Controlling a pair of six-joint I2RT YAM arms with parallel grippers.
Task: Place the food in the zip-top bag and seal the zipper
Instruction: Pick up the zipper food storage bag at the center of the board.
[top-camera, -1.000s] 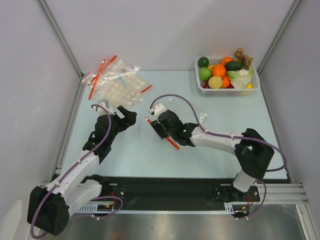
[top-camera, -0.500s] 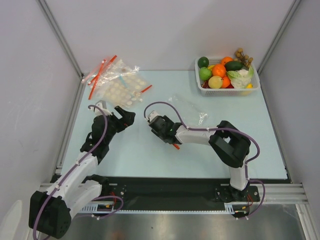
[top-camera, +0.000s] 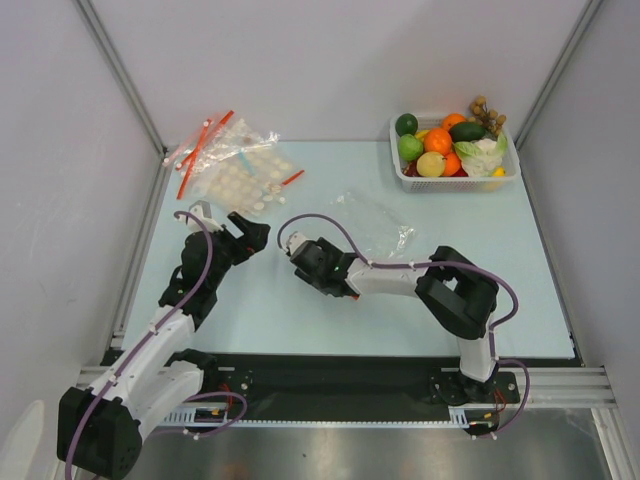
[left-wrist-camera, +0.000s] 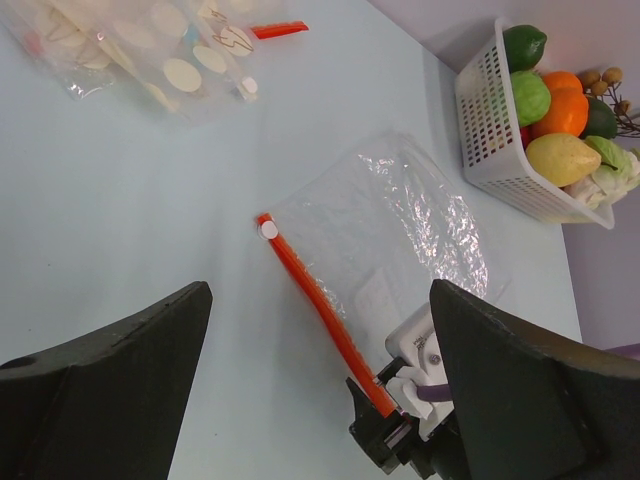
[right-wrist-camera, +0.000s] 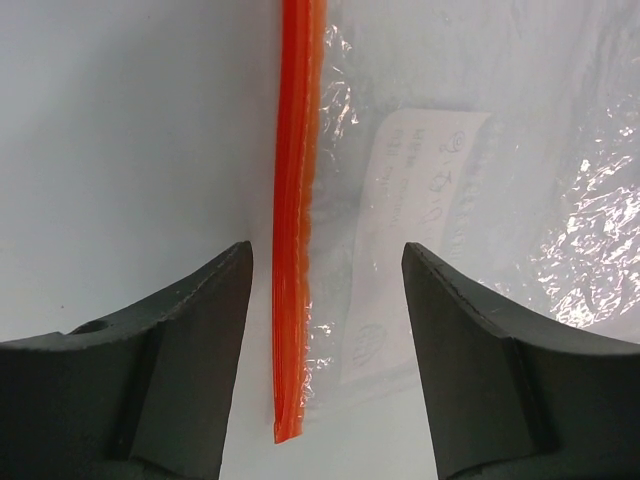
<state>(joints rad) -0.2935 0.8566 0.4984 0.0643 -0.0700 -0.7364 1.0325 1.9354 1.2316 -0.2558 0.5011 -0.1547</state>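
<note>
- Left gripper (top-camera: 254, 235) hangs wide open and empty, left of the table's middle.
- Right gripper (right-wrist-camera: 325, 270) is open, jaws either side of the zipper (right-wrist-camera: 293, 250), not touching it.
- Zip-top bag (top-camera: 375, 222) lies flat mid-table; its white label (right-wrist-camera: 410, 230) bears faint, unreadable writing.
- Food (top-camera: 437, 140) fills the basket (top-camera: 455, 181) at the far right corner.

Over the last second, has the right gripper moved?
Yes. The right gripper has moved down nearer the table, farther from the basket in the top view.
</note>
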